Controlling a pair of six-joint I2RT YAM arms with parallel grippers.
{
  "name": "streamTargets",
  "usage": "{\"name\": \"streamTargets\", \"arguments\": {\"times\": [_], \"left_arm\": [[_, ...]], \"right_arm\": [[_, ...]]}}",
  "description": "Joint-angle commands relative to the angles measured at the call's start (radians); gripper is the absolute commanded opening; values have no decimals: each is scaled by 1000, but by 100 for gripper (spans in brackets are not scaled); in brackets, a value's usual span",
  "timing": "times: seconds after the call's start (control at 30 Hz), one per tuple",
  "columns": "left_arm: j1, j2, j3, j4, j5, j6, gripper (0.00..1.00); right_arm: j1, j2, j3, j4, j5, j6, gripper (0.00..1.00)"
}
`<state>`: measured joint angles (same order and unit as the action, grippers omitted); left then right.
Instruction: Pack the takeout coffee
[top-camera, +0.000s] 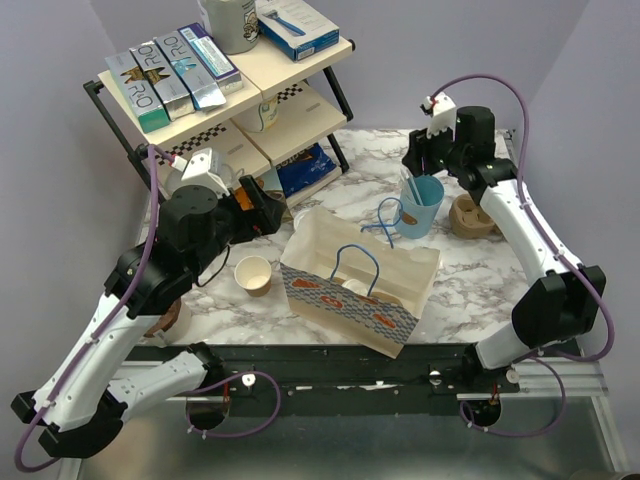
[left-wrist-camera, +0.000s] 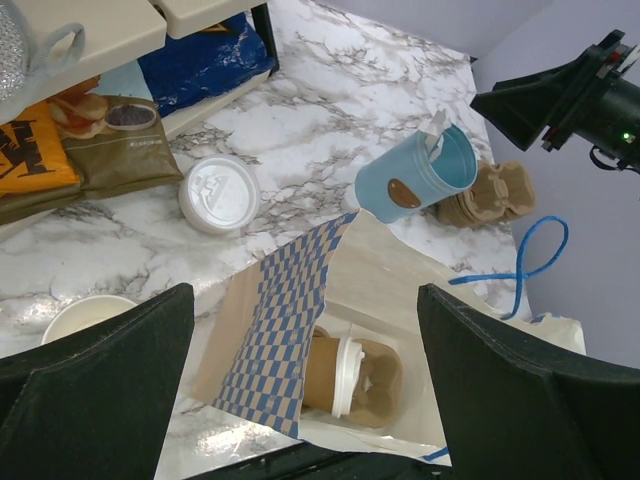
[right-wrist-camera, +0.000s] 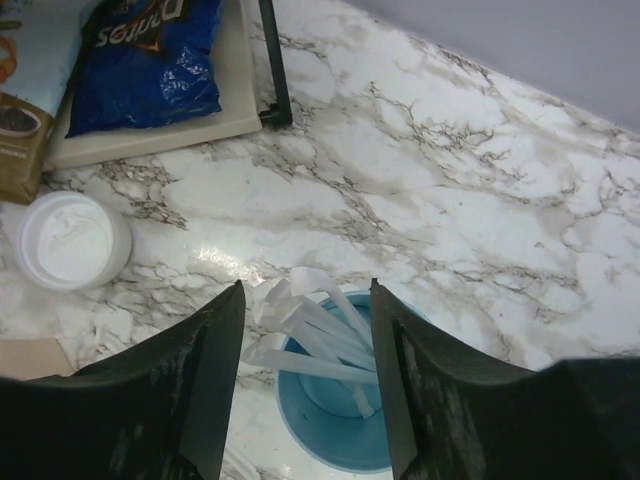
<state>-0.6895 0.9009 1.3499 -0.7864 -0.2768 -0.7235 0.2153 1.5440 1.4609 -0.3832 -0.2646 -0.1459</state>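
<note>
As left pincer (left-wrist-camera: 305, 292) gapes toward bagged coffee (left-wrist-camera: 320, 380), right pincer (right-wrist-camera: 306, 290) gapes over blue cup (right-wrist-camera: 330, 442).

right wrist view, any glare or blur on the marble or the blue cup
Right wrist view: a bright sheen on the marble table beside the white lid; blue cup sharp; right pincer dark, little detail. Top view: even light, soft shadows.

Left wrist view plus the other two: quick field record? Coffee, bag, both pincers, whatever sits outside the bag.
coffee: lidded tan cup inside the paper bag
bag: mouth open
left pincer: open, above the bag mouth
right pincer: jaws apart, above the blue cup of white sticks
outside bag: white lid, lidless tan cup, cardboard tray
</note>
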Motion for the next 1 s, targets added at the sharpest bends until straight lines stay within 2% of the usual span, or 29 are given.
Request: {"name": "streamTargets", "arguments": {"times": [0.0,0.4,0.57,0.83,0.97], "left_arm": [[-5,-13,-12,9,-56,9,99],[-4,-17,-28,3,-67,-7,99],[-4,-25,-31,-14,-87,-10,99],[-4,-26,-35,-14,-91,-11,99],[-5,-22,-32,-14,-91,-8,99]], "right_arm": [[33,10,13,1,16,-86,56],[107,73,50,-60,218,-44,50],[119,91,59,-62,208,-29,48],[137,117,72,-79,235,-32,39],[147,128,75,-91,241,-34,39]]}}
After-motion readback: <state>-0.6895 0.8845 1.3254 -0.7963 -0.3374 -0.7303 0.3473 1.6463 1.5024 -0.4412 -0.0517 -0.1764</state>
